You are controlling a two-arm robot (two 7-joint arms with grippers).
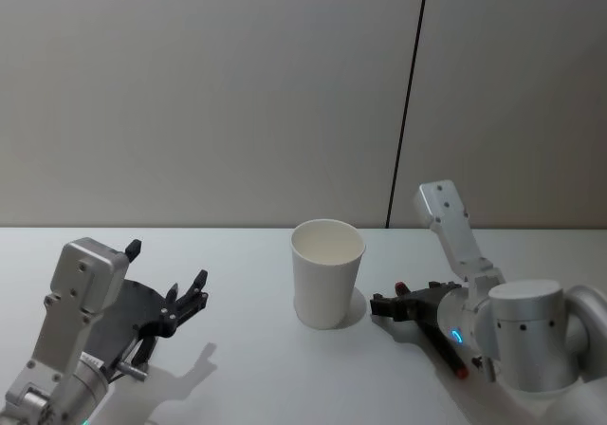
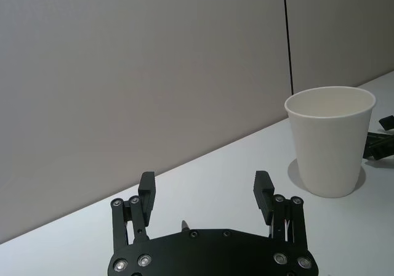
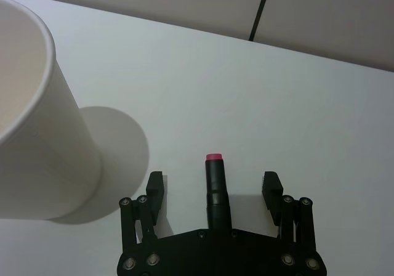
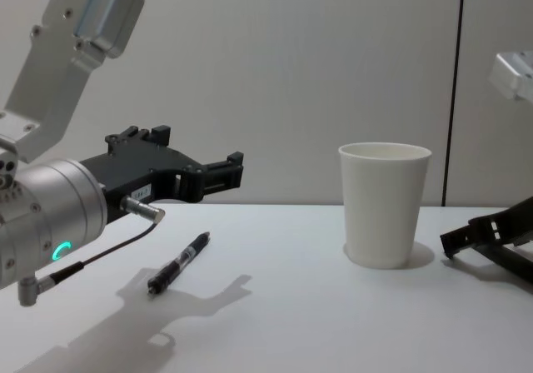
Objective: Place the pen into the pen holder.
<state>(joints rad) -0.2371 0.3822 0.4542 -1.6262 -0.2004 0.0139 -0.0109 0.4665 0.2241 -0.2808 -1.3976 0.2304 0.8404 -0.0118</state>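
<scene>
The pen holder [image 1: 327, 278] is a white paper cup standing upright mid-table, also seen as the cup [image 2: 329, 140] [image 3: 31, 134] [image 4: 385, 202]. A dark pen [image 3: 215, 193] with a pink tip lies on the table between the fingers of my right gripper [image 3: 213, 180], which is open with gaps on both sides. That right gripper [image 1: 384, 304] [image 4: 451, 241] sits low, just right of the cup. A second black pen [image 4: 179, 265] lies on the table under my left gripper [image 4: 200, 152]. The left gripper [image 1: 166, 266] [image 2: 205, 183] hovers open and empty, left of the cup.
The white table [image 1: 256, 368] meets a grey wall [image 1: 209, 93] behind the cup. A dark vertical seam [image 1: 408, 93] runs down the wall. A cable with a metal plug [image 4: 141, 211] hangs from the left arm.
</scene>
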